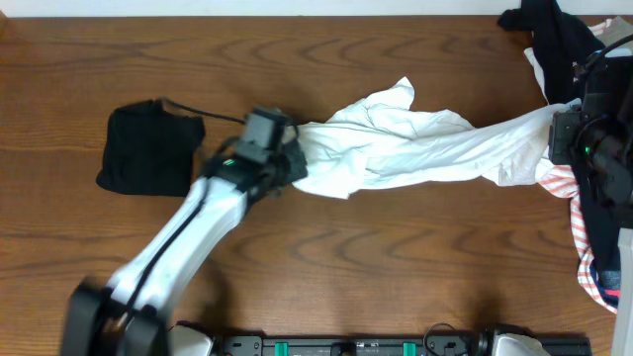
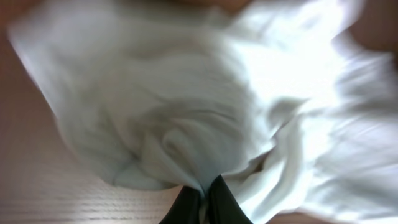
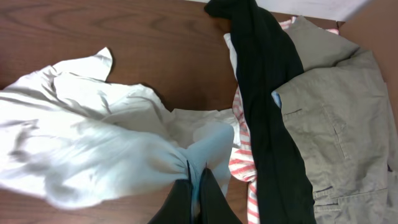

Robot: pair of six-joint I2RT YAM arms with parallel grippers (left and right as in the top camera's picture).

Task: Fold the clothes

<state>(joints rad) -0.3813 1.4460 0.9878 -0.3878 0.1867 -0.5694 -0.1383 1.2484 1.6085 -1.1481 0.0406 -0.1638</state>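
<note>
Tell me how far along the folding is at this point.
Done, apparently: one black garment lies as a neat square at the left of the table. In hand: the white shirt, bunched and stretched between the left gripper and the right gripper, each shut on an end; not folded yet. Left: at the right, a black piece, a beige garment and a red-striped one, all heaped.

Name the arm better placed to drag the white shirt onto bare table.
Left, probably. The left hand pinches one end of the white shirt with bare table beside it; the right hand holds the other end high above the heaped clothes.
</note>
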